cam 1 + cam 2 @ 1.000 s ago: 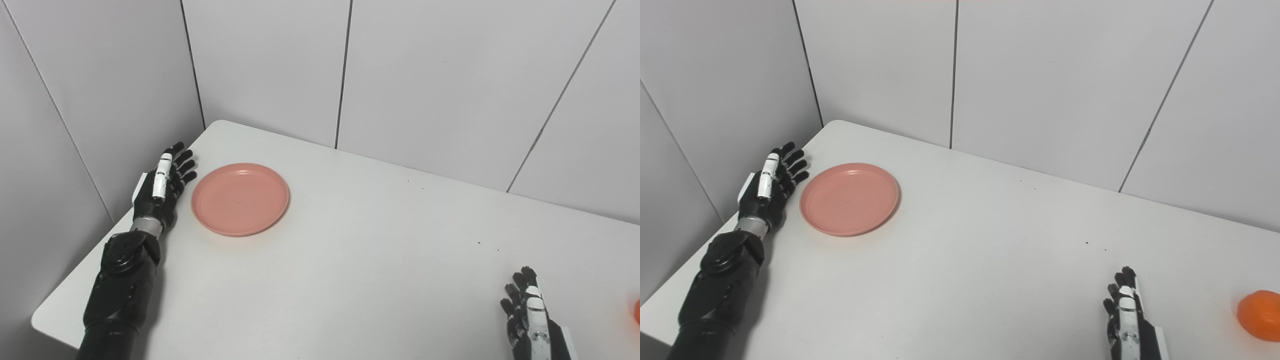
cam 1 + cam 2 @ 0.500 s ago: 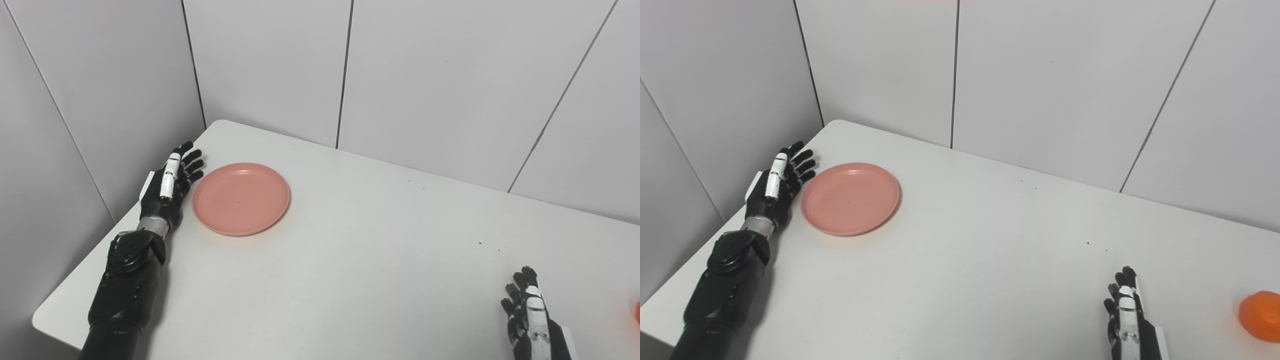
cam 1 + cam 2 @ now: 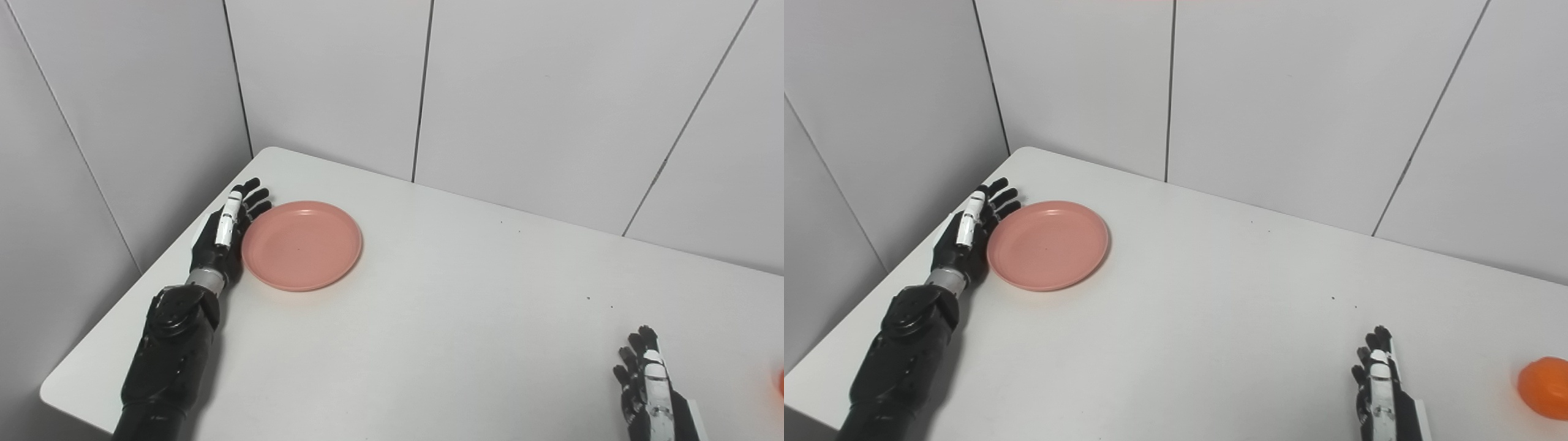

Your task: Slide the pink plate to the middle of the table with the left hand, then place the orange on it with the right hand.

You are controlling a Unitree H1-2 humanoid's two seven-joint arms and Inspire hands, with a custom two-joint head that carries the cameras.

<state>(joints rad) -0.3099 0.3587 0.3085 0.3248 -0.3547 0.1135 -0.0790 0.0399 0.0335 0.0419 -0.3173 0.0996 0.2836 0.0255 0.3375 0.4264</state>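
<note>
The pink plate (image 3: 301, 245) lies flat on the white table (image 3: 441, 318) near its far left corner. My left hand (image 3: 225, 233) is open, fingers straight, its palm side against the plate's left rim. My right hand (image 3: 1377, 389) rests open and empty at the near right of the table. The orange (image 3: 1543, 379) sits on the table at the right edge of the right eye view, a little right of my right hand and apart from it.
Grey panel walls (image 3: 331, 79) close in the table at the back and along the left side. The table's left edge (image 3: 122, 294) runs just left of my left arm.
My left hand has moved right, up to the plate's left rim, and the plate has shifted slightly right. The right hand and the orange have not moved.
</note>
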